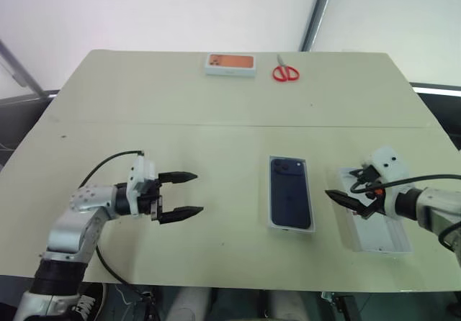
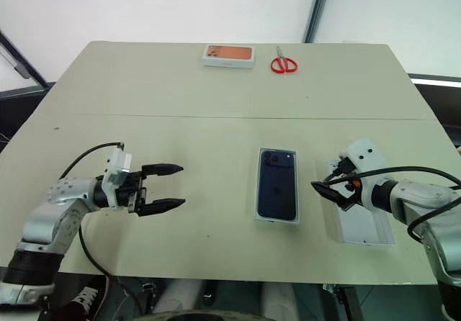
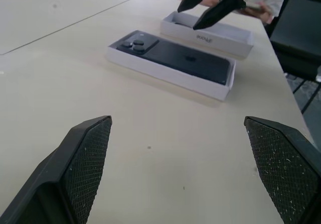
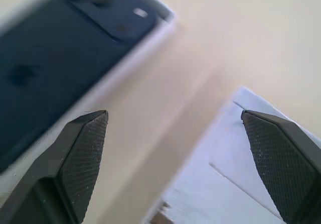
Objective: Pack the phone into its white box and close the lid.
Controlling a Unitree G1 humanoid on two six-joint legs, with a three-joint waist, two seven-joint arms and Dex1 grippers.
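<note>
The dark navy phone [image 1: 290,192] lies back up inside the shallow white box [image 3: 165,73] in the middle of the table's near half. To its right the lid [image 1: 382,236] rests inside up, white. My right gripper [image 1: 346,202] hovers open over the lid's end nearest the phone, fingers pointing toward the phone, holding nothing. In the right wrist view the phone [image 4: 55,58] and a corner of the lid [image 4: 241,153] lie beyond those fingers. My left gripper [image 1: 198,193] is open and empty, low over bare table well left of the box, pointing toward it.
At the table's far edge sit a white box with an orange picture [image 1: 230,64] and red scissors [image 1: 285,72]. A seam [image 1: 216,124] crosses the tabletop. The lid lies close to the table's front right edge.
</note>
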